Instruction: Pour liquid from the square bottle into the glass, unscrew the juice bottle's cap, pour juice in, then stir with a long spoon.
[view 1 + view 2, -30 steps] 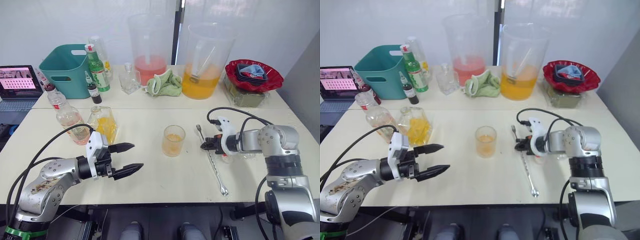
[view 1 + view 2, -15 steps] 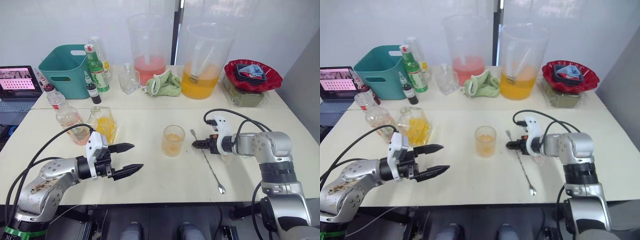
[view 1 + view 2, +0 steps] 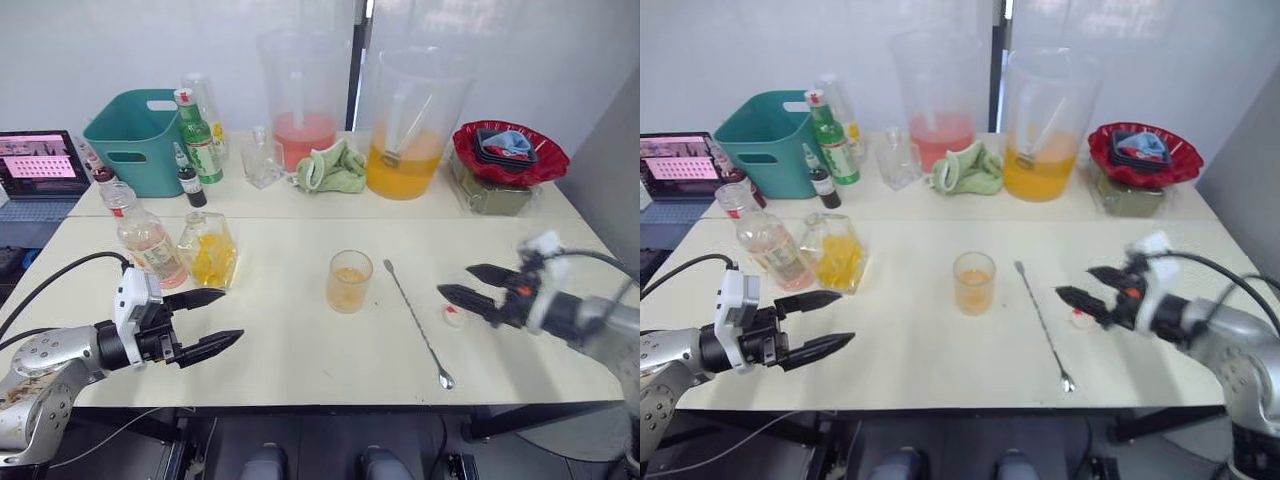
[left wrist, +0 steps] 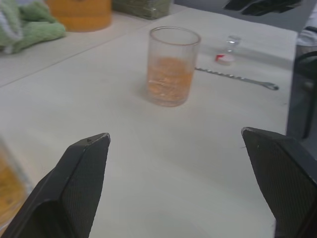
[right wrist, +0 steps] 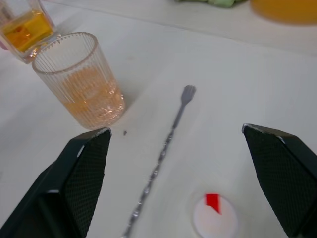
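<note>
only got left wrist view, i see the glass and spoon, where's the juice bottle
Observer: The slim clear plastic juice bottle of pale pink liquid stands upright near the left end of the pale table.
Operator: what's next to it
Observer: The square clear glass bottle with yellow-orange contents, just to its right.
Operator: right gripper holding anything
Observer: No, the right gripper is open and empty, near the small white cap.
</note>
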